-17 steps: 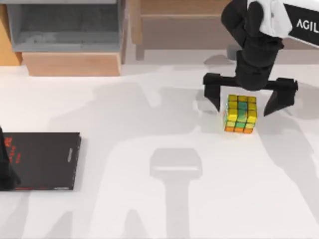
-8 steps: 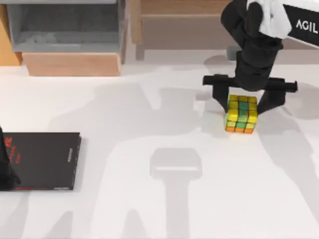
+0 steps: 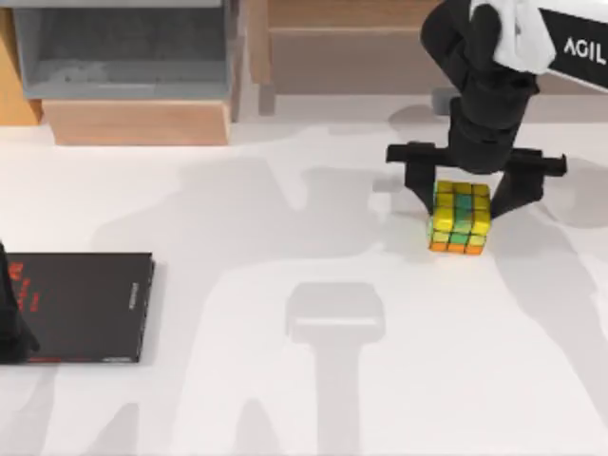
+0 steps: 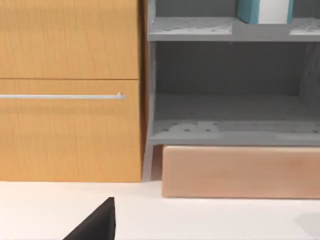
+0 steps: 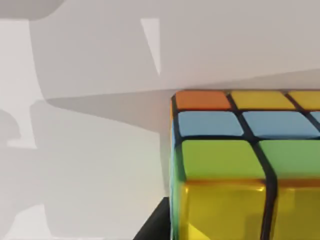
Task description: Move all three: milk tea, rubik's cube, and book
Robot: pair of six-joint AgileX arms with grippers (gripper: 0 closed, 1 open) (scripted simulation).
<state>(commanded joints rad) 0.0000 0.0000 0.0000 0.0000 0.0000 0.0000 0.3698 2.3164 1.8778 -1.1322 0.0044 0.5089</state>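
The right gripper (image 3: 473, 195) was down over the rubik's cube (image 3: 459, 218), one black finger on each side of it, and both fingers looked pressed against the cube's flanks, clamped on it. The cube sat directly beneath and between those fingers, resting on the white tabletop (image 3: 313, 389), its yellow tiles facing up with a green band across them and orange along its near edge. In the right wrist view the cube (image 5: 240, 160) loomed very close, showing orange, yellow, blue and green tiles with black grid lines, and a dark finger edge (image 5: 155, 225) sat just beside its corner. Well away from that gripper, off toward the table's left edge, the left arm (image 3: 11, 323) stood parked beside a thin black book with red lettering (image 3: 84, 306) lying flat. I could not tell how the left gripper's fingers stood. From the left wrist view, a grey shelf unit (image 4: 230, 75) stood beside a wooden cabinet (image 4: 70, 90), and a teal and white box sat up on the upper shelf, far from both grippers.
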